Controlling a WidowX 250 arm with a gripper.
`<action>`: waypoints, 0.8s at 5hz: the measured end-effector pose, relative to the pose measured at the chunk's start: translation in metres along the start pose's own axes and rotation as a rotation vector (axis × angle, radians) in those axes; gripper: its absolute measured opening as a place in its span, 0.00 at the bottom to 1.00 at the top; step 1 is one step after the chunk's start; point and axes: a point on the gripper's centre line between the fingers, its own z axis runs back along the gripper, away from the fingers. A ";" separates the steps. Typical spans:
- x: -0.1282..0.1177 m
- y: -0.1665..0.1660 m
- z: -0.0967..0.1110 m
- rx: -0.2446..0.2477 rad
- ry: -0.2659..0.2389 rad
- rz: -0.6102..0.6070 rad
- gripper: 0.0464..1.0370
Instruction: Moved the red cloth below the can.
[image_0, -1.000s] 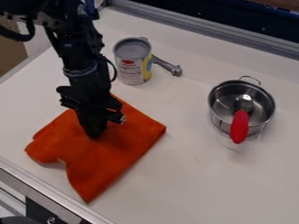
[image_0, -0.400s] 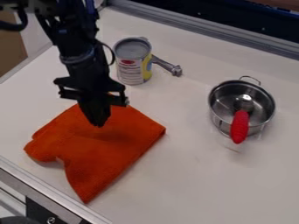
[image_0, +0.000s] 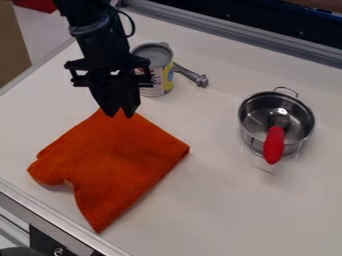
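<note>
The black gripper (image_0: 119, 115) points down over the upper corner of the red-orange cloth (image_0: 117, 160), its fingertips slightly apart and nothing seen held between them. The cloth lies spread on the white table at the left, with a fold along its left side. Behind and to the right of the gripper stands the can (image_0: 157, 82), upright, with a grey top and a white and yellow label; the gripper hides part of its left side. In the view, the cloth is below the can, and the two do not touch.
At the right stands a metal pot (image_0: 247, 131) holding a spoon-like utensil with a red handle (image_0: 274, 145). A metal tool (image_0: 190, 75) lies behind the can. Metal rails (image_0: 234, 34) edge the table at the back and lower left.
Rising from the middle of the cloth, the gripper has moved up the view toward the cloth's upper corner. The cloth has stayed nearly in place; can and pot are unmoved.
</note>
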 end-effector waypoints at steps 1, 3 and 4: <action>0.002 -0.007 0.003 0.019 0.002 0.020 0.71; 0.007 -0.046 -0.007 0.077 -0.051 -0.129 0.96; 0.010 -0.065 -0.014 0.087 -0.150 -0.130 0.96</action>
